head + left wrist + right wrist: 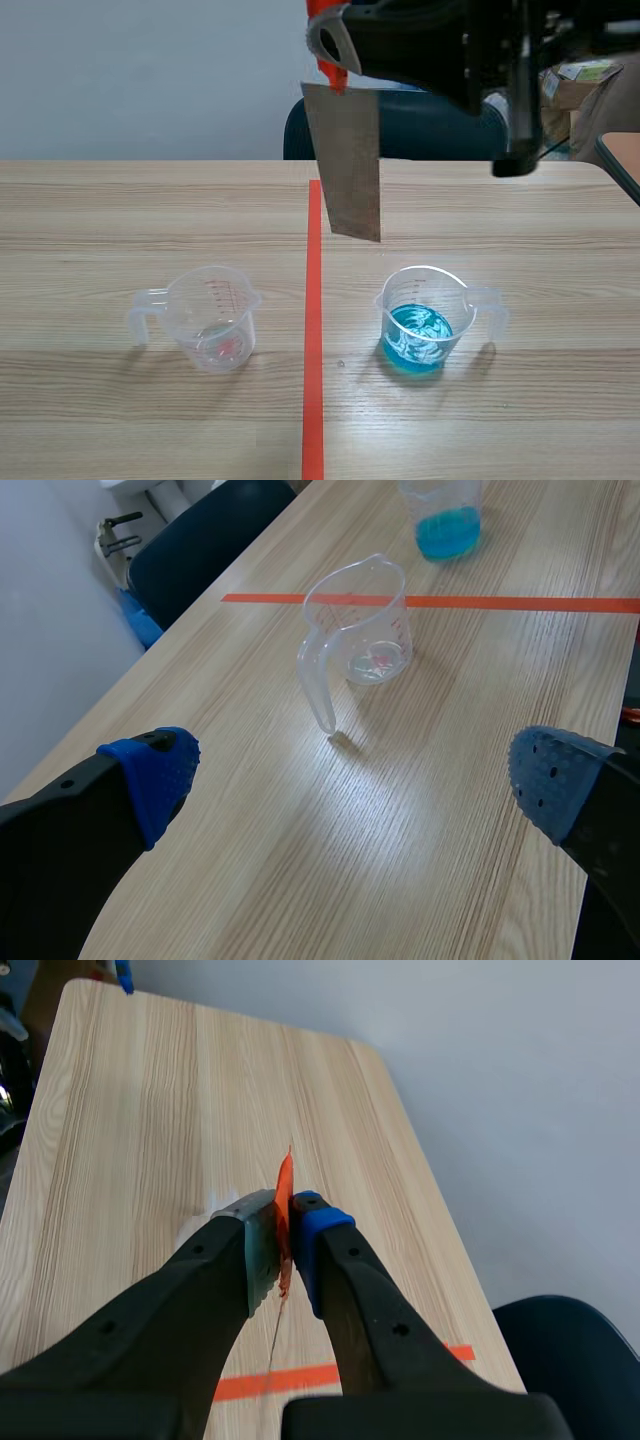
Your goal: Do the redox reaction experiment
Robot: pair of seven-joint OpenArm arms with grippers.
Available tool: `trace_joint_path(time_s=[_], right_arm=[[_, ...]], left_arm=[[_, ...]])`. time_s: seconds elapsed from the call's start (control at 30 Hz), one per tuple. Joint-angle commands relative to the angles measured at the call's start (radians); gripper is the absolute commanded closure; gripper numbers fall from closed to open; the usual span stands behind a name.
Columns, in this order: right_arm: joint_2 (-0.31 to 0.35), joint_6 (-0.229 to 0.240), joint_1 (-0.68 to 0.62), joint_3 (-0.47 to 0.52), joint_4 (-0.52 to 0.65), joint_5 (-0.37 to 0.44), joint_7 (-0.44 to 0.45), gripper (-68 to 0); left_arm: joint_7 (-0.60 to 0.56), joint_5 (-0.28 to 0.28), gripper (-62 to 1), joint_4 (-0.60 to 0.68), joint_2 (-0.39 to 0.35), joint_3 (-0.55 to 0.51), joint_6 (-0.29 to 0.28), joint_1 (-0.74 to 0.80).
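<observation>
Your right gripper [285,1235] is clamped on the grey metal strip [348,165], which hangs at 11 o'clock of the blue-liquid cup [420,320]. Your left gripper [355,780] is spread wide and holds nothing; the clear cup [355,630] stands at its 12 o'clock.

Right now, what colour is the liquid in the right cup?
The liquid is bright blue, clearest in the scene view.

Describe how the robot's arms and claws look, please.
The left claw has two thick black fingers tipped with blue dotted pads. The right claw has the same black fingers, but one pad looks blue and the other grey. Its arm is black too.
</observation>
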Motion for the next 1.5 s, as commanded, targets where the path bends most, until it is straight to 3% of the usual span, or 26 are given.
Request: trace_joint_path(time_s=[0.0, 0.4, 0.73, 1.0, 1.47], right_arm=[[-0.028, 0.006, 0.051, -0.024, -0.019, -0.003, 0.006, -0.9], [-0.266, 0.006, 0.307, -0.299, -0.215, -0.03, -0.029, -0.9], [-0.43, 0.006, 0.391, -0.423, -0.341, -0.03, -0.035, -0.9], [-0.485, 0.006, 0.391, -0.455, -0.349, -0.03, -0.072, -0.9], [-0.485, 0.006, 0.39, -0.455, -0.349, -0.03, -0.072, -0.9]], left_arm=[[-0.046, -0.005, -62.3, 0.012, -0.006, -0.007, -0.002, -0.001], [-0.046, -0.006, -62.3, 0.012, -0.006, -0.007, -0.002, -0.001], [-0.046, -0.006, -62.3, 0.012, -0.006, -0.007, -0.002, -0.001], [-0.046, -0.006, -62.3, 0.012, -0.006, -0.007, -0.002, -0.001], [-0.046, -0.006, -62.3, 0.012, -0.006, -0.007, -0.002, -0.001]])
